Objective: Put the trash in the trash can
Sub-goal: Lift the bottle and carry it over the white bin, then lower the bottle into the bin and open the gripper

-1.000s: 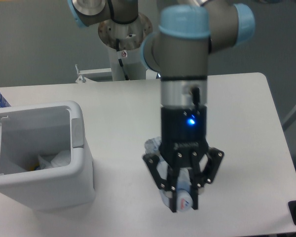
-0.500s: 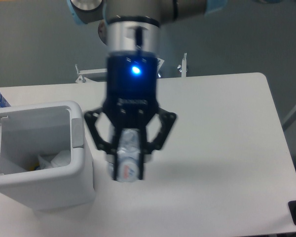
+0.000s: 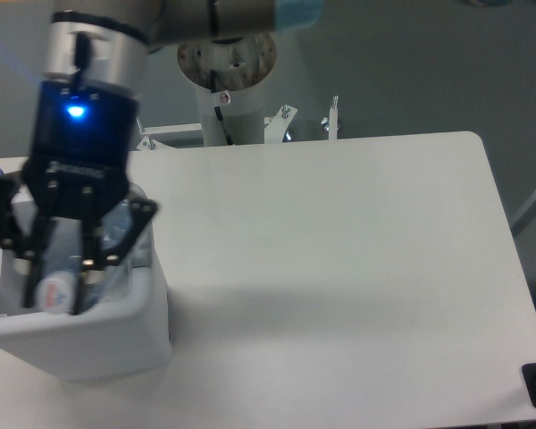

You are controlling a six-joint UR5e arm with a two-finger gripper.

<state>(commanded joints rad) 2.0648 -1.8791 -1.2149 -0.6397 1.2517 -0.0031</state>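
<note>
Because the drop needs open space beneath it, the gripper (image 3: pixel 58 281) is pinching the crushed bottle (image 3: pixel 67 268) at a tilt above the trash can (image 3: pixel 116 331) at the table's (image 3: pixel 339 268) left edge.

My arm: silver wrist cylinder above a black gripper (image 3: pixel 58 290) body, blue indicator LED lit, faint white lettering below it, black linkage jaws. Grey links, light-blue joint cap, round silver base flange.

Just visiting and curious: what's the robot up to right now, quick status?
Gripper shut on crushed bottle. Bottle held over the open trash can, not yet dropped. Nothing blocking the opening.
</note>
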